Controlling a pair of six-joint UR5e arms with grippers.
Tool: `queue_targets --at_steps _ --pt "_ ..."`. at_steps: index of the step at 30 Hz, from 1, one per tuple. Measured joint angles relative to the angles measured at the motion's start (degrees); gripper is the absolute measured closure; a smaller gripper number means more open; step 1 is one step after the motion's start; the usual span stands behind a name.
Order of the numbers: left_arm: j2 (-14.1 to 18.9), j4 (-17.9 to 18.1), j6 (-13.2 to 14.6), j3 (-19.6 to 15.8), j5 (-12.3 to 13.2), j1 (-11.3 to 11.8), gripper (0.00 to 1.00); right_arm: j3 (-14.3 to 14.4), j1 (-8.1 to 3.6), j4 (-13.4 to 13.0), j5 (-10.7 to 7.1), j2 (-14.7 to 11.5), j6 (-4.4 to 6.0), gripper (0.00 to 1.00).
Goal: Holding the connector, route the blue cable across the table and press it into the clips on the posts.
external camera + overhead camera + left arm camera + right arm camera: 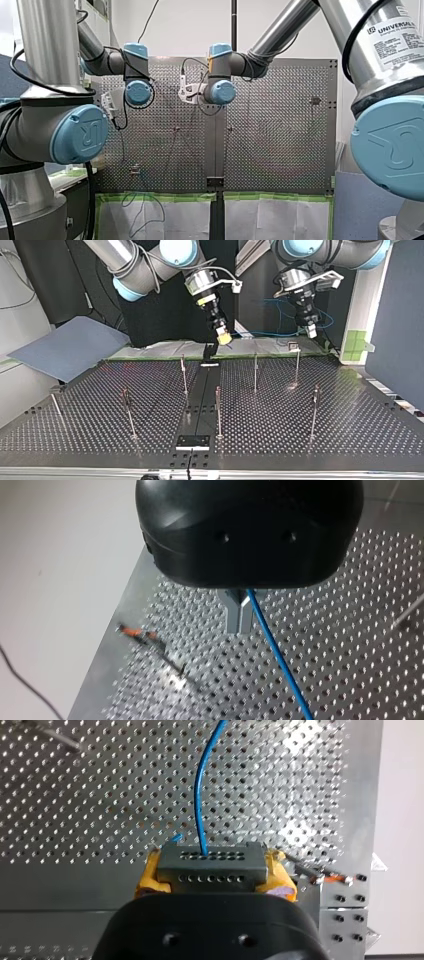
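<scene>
Routing remained undone: right jaws clamped the connector (210, 865), left jaws pinched the blue cable (275, 655), and no post (255, 371) on the bench (350, 425) carried cable.

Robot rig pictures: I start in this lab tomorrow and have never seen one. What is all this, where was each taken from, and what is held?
Two robot arms work over a perforated table with thin posts. The front view looks from behind the arms, the top view faces them across the table, and each wrist view rides on one arm. My right gripper, with yellow pads, holds a grey connector; the blue cable leaves it. My left gripper, metal-fingered, looks closed on that cable.
</scene>
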Motion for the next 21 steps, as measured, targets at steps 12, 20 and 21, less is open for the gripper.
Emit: queue_targets --at_steps 12,20,21 --pt "2.0 -0.5 -0.2 1.2 1.2 2.0 1.00 -7.4 0.69 7.0 -0.32 0.2 0.34 1.00" --pt "2.1 -1.1 -0.2 4.2 1.5 3.1 1.00 -12.3 0.76 10.3 -0.39 0.2 0.43 1.00" --pt "2.1 -1.1 -0.2 4.4 1.6 3.3 1.00 -12.8 0.76 10.6 -0.40 0.2 0.48 1.00"
